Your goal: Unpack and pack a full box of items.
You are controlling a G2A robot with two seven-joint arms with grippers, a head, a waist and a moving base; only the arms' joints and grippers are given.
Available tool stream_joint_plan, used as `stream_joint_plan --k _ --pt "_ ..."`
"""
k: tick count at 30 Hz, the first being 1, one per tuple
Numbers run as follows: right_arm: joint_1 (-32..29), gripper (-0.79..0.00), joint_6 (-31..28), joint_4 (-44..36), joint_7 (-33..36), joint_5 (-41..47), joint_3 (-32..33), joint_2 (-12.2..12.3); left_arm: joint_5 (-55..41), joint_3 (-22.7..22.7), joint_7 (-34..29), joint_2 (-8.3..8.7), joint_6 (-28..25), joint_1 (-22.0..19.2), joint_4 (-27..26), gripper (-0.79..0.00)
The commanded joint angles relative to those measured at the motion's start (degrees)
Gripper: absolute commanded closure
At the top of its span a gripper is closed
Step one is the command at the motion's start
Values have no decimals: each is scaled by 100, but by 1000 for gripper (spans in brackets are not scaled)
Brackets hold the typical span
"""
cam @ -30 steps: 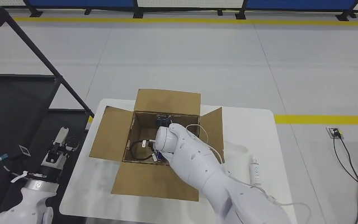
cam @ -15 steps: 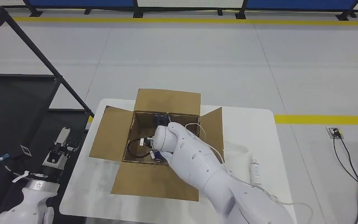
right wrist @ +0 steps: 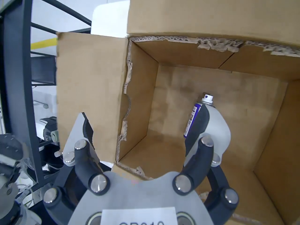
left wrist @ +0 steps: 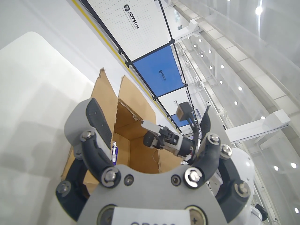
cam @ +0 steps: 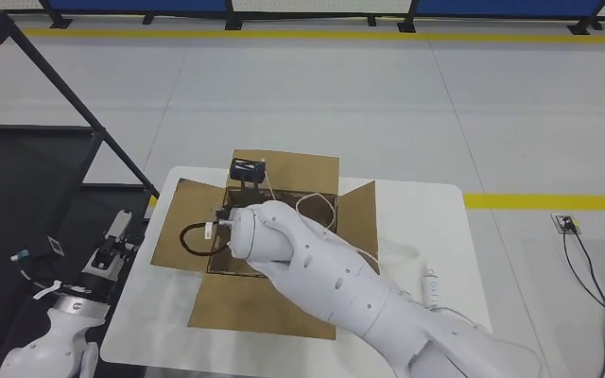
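Observation:
An open cardboard box (cam: 284, 170) stands on the white table (cam: 416, 217). A blue-and-white spray can (right wrist: 195, 115) lies on its side inside it, also seen as the can (left wrist: 114, 153) in the left wrist view. My right gripper (right wrist: 145, 125) hangs open over the box's left wall, nothing between its fingers. A black cable loop (cam: 194, 236) and a black camera at that arm's wrist are the arm's own parts. The camera is fixed to the arm. My left gripper (left wrist: 150, 120) is open, off the table's left side.
A white tube-like item (cam: 431, 286) lies on the table right of the box. A black metal rack (cam: 57, 180) stands beside the table's left edge. The box's four flaps are folded outward, and its left flap (right wrist: 89, 76) sits under my right gripper.
My right arm has swung left and risen from inside the box. The arm's own cable loop and wrist camera came up with it, to above the left and back flaps.

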Motion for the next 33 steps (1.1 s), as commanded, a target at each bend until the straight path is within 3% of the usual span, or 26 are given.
stream_joint_plan --k 1,6,9,13,17,22,28,33 --pt "-432 -785 429 -1378 342 -734 212 378 22 35 -4 -3 23 -42 7 -785" --pt "-1429 -785 891 -3425 1201 -2631 766 1146 38 83 -9 -9 48 -122 26 -785" --pt "-2203 -785 814 -4301 1314 -3528 1410 1519 45 127 -15 -13 82 -180 26 -785" --pt "-3638 -785 667 -5699 1461 -4592 2729 1915 80 233 -40 -19 118 -284 10 -785" --pt "-4950 -785 129 -6742 1999 -5018 4255 2113 166 417 -84 -27 168 -424 40 -785" --pt "-5703 -785 -831 -6867 2959 -4763 5683 2188 297 627 -105 -39 215 -572 85 -785" --pt "-5896 -785 -2303 -5924 4432 -4150 6845 2245 388 731 -95 -47 293 -698 122 -785" --pt "-5863 -785 -2377 -5816 4506 -4089 6972 2247 419 815 -69 -57 357 -782 142 -785"
